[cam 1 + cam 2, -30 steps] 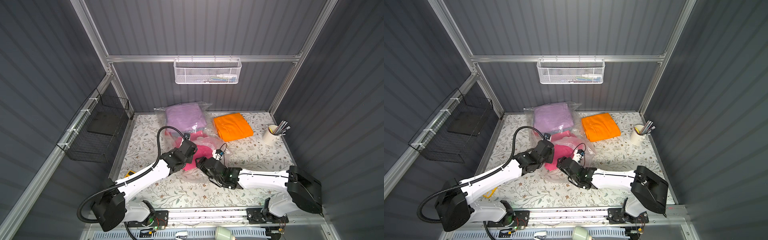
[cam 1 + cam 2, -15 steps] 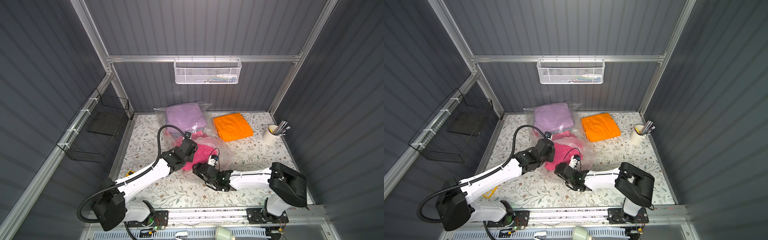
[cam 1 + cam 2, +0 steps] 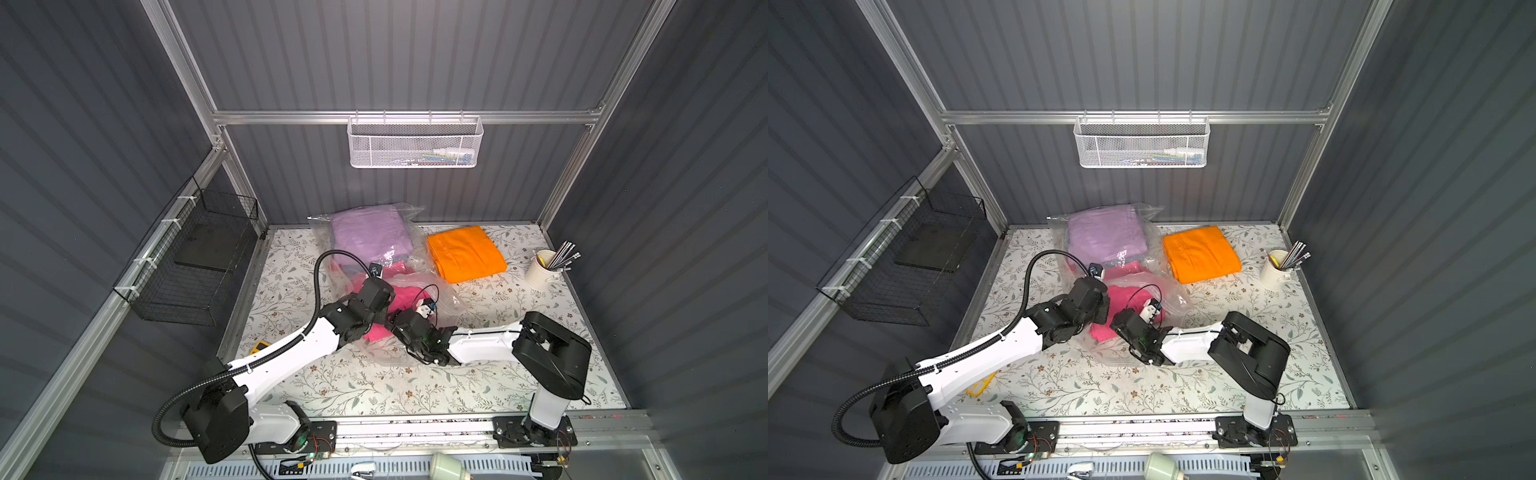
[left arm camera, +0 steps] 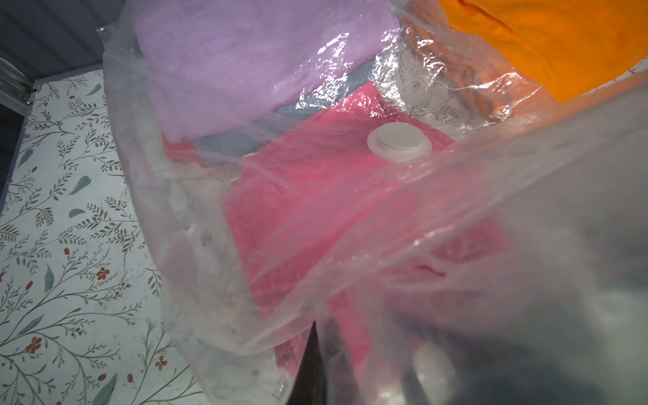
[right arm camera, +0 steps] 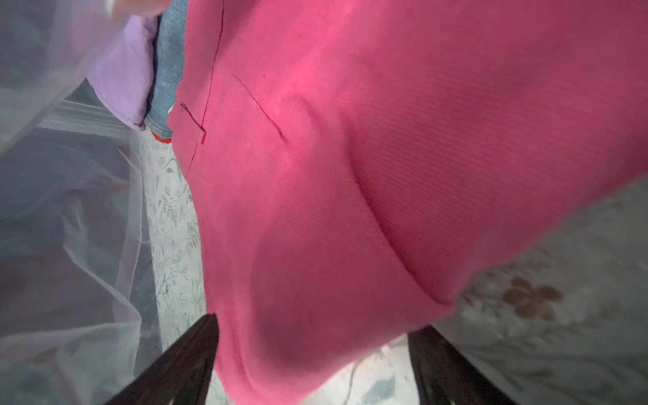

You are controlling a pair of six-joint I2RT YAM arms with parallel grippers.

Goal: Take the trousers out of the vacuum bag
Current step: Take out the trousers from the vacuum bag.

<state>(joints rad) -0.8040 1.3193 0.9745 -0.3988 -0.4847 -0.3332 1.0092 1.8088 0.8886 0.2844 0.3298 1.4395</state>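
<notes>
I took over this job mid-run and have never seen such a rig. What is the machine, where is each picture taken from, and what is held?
Two white robot arms work over a flowered table. Two pictures look down from overhead; the other two come from cameras on the arms' wrists. A clear vacuum bag holds lilac trousers and hot pink trousers; orange trousers lie outside it. The left pincer is shut on the bag's film. The right pincer stands open around a fold of the pink trousers.

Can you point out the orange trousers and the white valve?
orange trousers [image 3: 465,254]: in a top view, middle of the folded cloth.
white valve [image 4: 399,140]: left wrist view, centre of the disc.
</notes>
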